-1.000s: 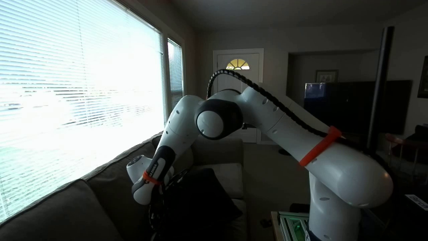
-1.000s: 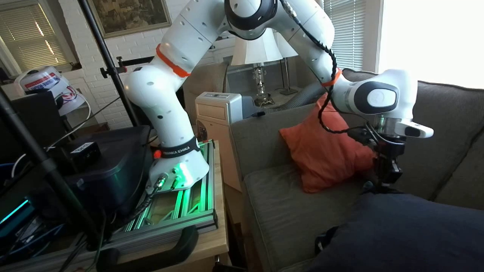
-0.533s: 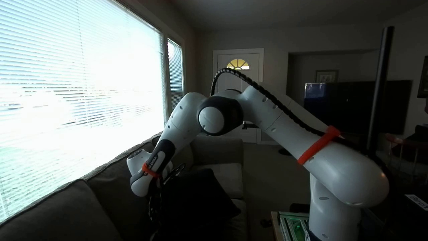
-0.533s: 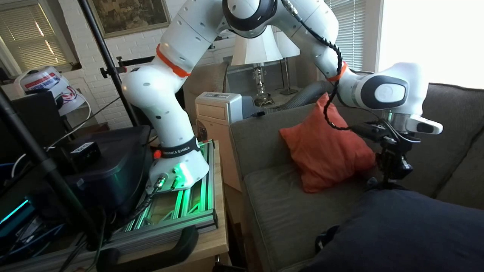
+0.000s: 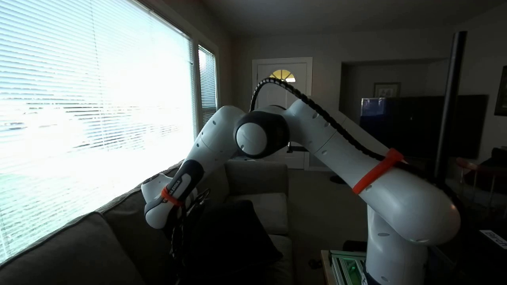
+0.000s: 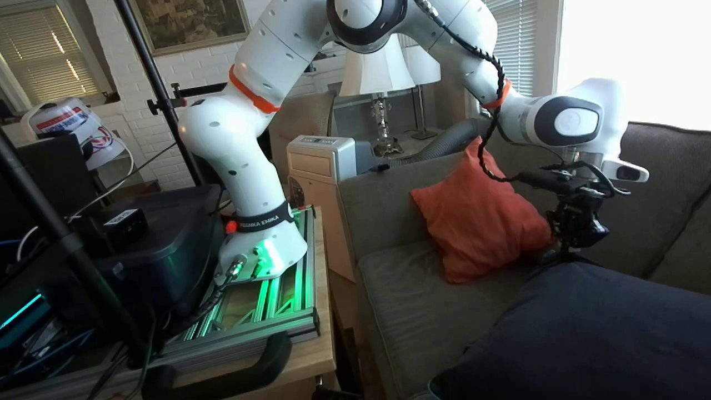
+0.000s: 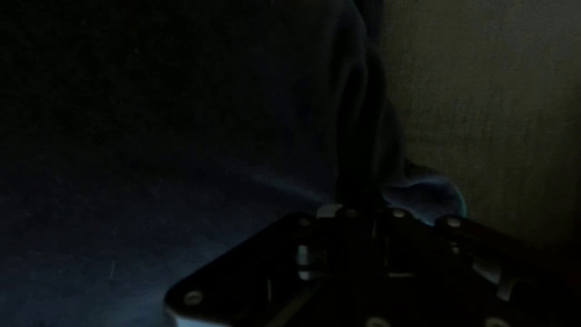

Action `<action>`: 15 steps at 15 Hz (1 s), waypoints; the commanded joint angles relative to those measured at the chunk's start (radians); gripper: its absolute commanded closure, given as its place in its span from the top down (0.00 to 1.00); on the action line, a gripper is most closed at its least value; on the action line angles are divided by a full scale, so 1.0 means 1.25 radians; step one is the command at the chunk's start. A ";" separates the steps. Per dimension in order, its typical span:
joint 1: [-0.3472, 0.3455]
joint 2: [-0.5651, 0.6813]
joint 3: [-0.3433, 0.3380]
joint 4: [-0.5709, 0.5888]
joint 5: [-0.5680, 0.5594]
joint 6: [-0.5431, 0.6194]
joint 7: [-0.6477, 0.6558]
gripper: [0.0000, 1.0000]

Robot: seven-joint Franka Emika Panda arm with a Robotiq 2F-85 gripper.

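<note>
Clamped on far corner of dark navy square cloth pillow (image 6: 589,333), near right in an exterior view over grey-brown upholstered couch (image 6: 444,311), with black two-finger tool (image 6: 564,254). Could lose it if pinching only a thin fold. Arched, elbow (image 5: 261,134) high, wrist (image 6: 572,123) low, pointing down.

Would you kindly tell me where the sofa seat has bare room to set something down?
In an exterior view, the seat cushion is bare between the orange pillow and the navy pillow; it is crowded toward the backrest, where the claw grips the navy pillow.
</note>
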 commanded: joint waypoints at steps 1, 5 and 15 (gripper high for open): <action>-0.004 -0.013 0.057 0.015 0.023 -0.043 -0.069 0.01; 0.008 -0.009 0.079 0.054 0.023 -0.087 -0.090 0.01; 0.079 -0.003 0.099 0.194 0.015 -0.296 -0.079 0.01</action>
